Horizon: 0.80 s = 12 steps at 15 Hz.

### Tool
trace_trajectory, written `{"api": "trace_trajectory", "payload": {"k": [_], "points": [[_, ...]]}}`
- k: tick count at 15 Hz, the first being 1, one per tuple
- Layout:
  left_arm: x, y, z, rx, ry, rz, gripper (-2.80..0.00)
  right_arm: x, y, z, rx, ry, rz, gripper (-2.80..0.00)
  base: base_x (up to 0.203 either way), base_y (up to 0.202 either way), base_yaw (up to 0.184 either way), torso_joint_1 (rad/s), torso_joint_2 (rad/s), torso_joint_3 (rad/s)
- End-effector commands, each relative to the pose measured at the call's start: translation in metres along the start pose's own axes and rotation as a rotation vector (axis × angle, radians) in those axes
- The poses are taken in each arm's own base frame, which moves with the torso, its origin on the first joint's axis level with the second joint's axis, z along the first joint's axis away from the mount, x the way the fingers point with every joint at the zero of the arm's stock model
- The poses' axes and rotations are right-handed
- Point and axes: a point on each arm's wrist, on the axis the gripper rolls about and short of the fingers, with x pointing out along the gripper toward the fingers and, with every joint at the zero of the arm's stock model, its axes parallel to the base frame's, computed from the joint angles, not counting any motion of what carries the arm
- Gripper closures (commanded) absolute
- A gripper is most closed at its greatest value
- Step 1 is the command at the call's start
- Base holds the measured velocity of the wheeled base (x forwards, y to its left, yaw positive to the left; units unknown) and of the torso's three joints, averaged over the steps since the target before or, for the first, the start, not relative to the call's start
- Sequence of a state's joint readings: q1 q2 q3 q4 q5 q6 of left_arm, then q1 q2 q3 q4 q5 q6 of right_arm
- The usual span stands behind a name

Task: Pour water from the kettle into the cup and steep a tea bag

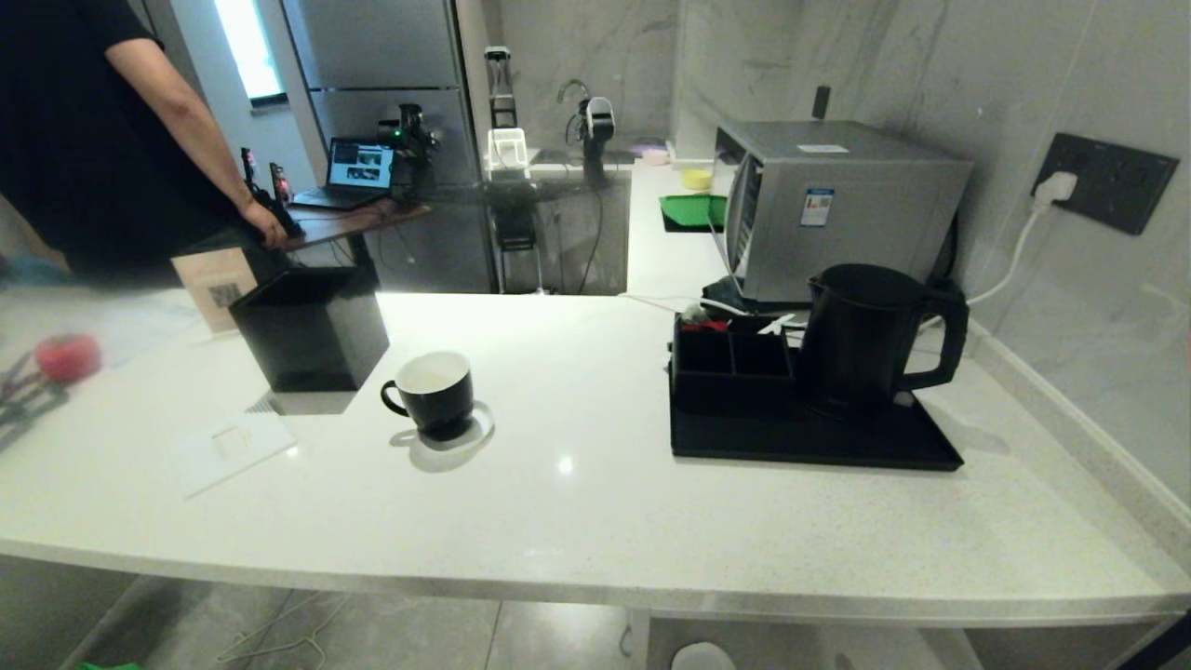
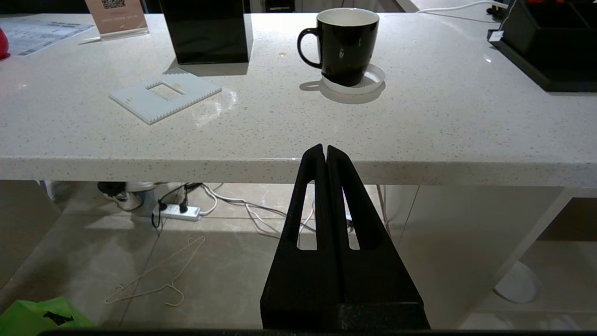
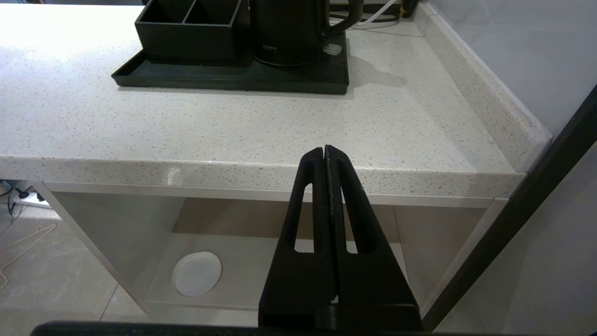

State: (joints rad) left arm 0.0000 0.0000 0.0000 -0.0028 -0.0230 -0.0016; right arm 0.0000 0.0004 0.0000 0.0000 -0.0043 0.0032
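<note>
The tall black kettle [image 1: 870, 340] stands on a black tray [image 1: 819, 445] at the right of the white counter, its handle turned right; its lower body [image 3: 289, 32] shows in the right wrist view. The black cup [image 1: 435, 393], white inside, sits on a small white coaster mid-counter, handle to the left, and the left wrist view shows the same cup [image 2: 347, 44]. Small red and white packets, likely the tea bags, show at the back of the organiser. My left gripper [image 2: 325, 148] is shut and empty, in front of the counter edge, short of the cup. My right gripper [image 3: 324, 149] is shut and empty, in front of the edge near the tray.
A black divided organiser [image 1: 732, 365] stands on the tray left of the kettle. An open black square box [image 1: 312, 326] and a flat white card [image 1: 233, 449] lie left of the cup. A microwave [image 1: 837, 200] sits behind the kettle. A person [image 1: 102, 140] stands at the far left.
</note>
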Motion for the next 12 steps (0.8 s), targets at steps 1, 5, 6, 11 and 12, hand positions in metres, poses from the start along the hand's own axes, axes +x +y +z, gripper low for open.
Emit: {"api": "trace_trajectory", "payload": {"k": [1,5,6,11,12], "points": [[0.0,0.0,0.0,0.0,0.0,0.0,0.0,0.0,0.0,0.0,0.0,0.0,0.0,0.0,0.0,0.0,0.0,0.0,0.0,0.0],[0.0,0.0,0.0,0.0,0.0,0.0,0.0,0.0,0.0,0.0,0.0,0.0,0.0,0.0,0.0,0.0,0.0,0.0,0.0,0.0],[0.0,0.0,0.0,0.0,0.0,0.0,0.0,0.0,0.0,0.0,0.0,0.0,0.0,0.0,0.0,0.0,0.0,0.0,0.0,0.0],[0.0,0.0,0.0,0.0,0.0,0.0,0.0,0.0,0.0,0.0,0.0,0.0,0.0,0.0,0.0,0.0,0.0,0.0,0.0,0.0],[0.0,0.0,0.0,0.0,0.0,0.0,0.0,0.0,0.0,0.0,0.0,0.0,0.0,0.0,0.0,0.0,0.0,0.0,0.0,0.0]]}}
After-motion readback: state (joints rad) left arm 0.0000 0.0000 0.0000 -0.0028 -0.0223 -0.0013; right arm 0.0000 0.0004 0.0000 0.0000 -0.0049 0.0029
